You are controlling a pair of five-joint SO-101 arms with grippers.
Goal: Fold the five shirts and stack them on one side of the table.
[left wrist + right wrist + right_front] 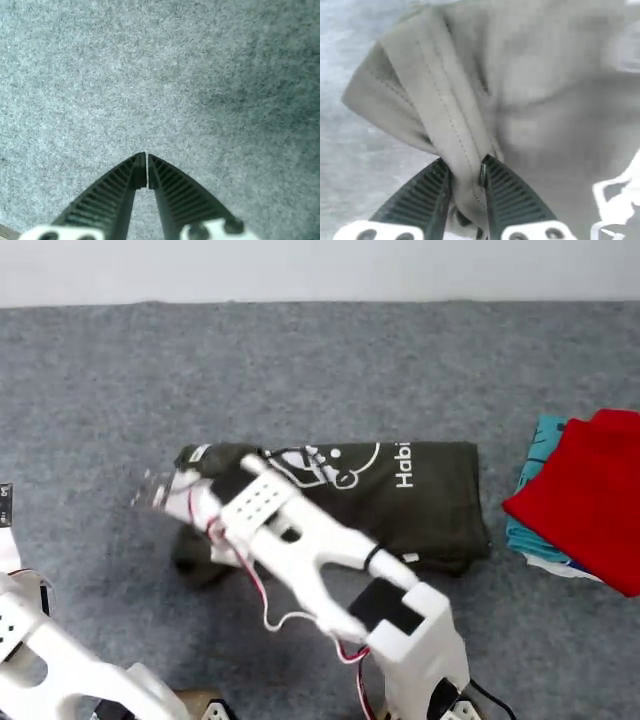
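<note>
- Pinching only a thin doubled hem of the dark shirt (400, 495), the right fingers (512, 197) are clamped on the cloth at the end farthest from the stack; with so little in the bite, I'd guess the hem could slip free on a quick pull
- That shirt lies partly folded in the middle of the tabletop (300, 360); dragging the held end across could, I think, bunch the layers or open the fold instead of laying it flat
- The felt-like grey surface looks likely to catch the cloth, so the lower layer may lag behind the upper
- The left fingers (112, 192) are pressed together on nothing, over bare tabletop well apart from the shirt; nothing pins the cloth down, which to my eye makes sliding likelier
- Setting the shirt on the stack could push the pile askew, since it already sits unevenly
- Shirts counted: one dark shirt in the middle; at the side, one red shirt (590, 490) on top and one teal shirt (540, 440) under it; a pale edge (545, 562) below may be another, I cannot tell
- That makes three shirts for certain, short of five
- Arms counted: two
</note>
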